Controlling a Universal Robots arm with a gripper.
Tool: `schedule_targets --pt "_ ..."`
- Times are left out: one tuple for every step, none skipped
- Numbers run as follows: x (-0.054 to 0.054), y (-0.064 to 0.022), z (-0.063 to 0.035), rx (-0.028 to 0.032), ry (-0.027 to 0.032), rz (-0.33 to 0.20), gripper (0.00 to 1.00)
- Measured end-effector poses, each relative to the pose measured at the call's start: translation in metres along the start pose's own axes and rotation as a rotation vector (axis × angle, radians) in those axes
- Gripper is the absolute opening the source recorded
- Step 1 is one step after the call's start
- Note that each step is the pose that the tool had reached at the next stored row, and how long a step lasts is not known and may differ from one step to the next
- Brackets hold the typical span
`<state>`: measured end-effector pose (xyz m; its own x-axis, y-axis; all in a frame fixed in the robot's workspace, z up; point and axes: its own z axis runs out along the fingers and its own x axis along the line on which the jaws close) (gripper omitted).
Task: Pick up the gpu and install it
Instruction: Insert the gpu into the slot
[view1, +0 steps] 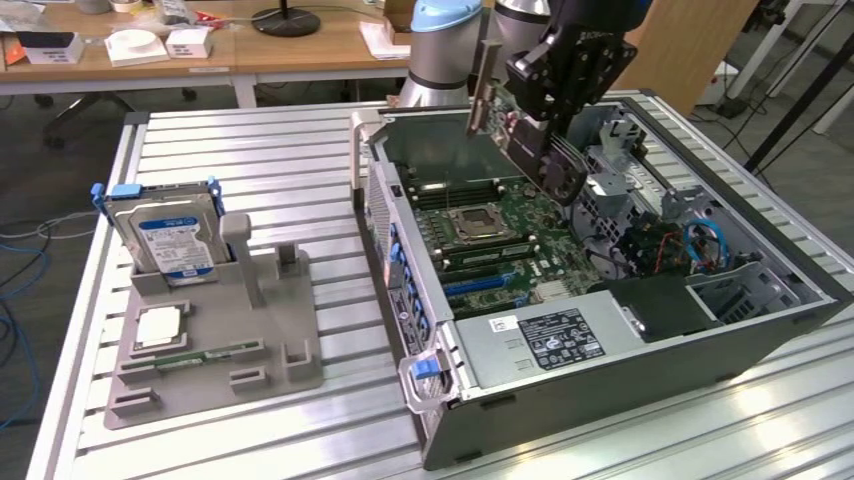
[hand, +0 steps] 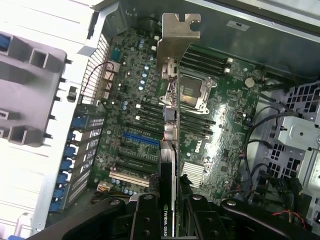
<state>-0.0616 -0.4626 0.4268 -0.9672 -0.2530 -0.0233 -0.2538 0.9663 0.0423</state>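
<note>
Nearest edge of slatted metal worktop (view1: 267, 440): grey holder (view1: 267, 320) on the exterior view's left. It carries a green memory stick (view1: 207, 355) lying flat, a processor chip (view1: 158, 327) just behind that, and a silver hard drive (view1: 167, 235) with blue label standing upright in its slot at the holder's far end.

To the exterior view's right of the holder: open computer case (view1: 601, 400) lying on its side, interior facing up. Power supply (view1: 554, 335) at the near end. Motherboard (view1: 494, 250) (hand: 225, 125) beyond it, with processor socket (view1: 474, 225) (hand: 192, 92) mid-board and a blue expansion slot (hand: 140, 136).

Over the far part of the board: gpu (view1: 545, 155) (hand: 170, 150), held in the air, tilted, not seated in any slot. Silver bracket (view1: 477, 100) (hand: 180, 32) sits at the end away from the grip. The wrist view sees the card edge-on.

Claw (view1: 561, 120) (hand: 168, 210): clamped on the gpu, one finger on each flat face, gripping the end opposite the bracket. Whether the card's lower edge touches anything inside the case: cannot tell.

Behind the case: arm base (view1: 447, 40). Further back: a wooden worktop (view1: 267, 50) with small boxes.
</note>
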Motion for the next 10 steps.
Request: schedule_targets --pt "0.0 0.0 0.0 -0.0002 0.0002 -0.006 0.26" --pt "0.0 0.0 0.0 -0.0003 0.0005 -0.012 0.26" --pt "0.0 0.0 0.0001 -0.0005 0.0007 -0.018 0.26" --pt "0.0 0.0 0.0001 -0.0006 0.001 -0.024 0.26" --pt "0.0 0.0 0.0001 -0.0007 0.0013 -0.03 0.26" --pt "0.0 0.0 0.0001 -0.0009 0.0015 -0.036 0.26" --pt "0.0 0.0 0.0001 -0.001 0.0018 -0.042 0.26" --pt "0.0 0.0 0.0001 -0.0011 0.002 -0.048 0.26" --pt "0.0 0.0 0.0002 -0.0013 0.0023 -0.054 0.26" --pt "0.0 0.0 0.0002 -0.0014 0.0025 -0.06 0.26"
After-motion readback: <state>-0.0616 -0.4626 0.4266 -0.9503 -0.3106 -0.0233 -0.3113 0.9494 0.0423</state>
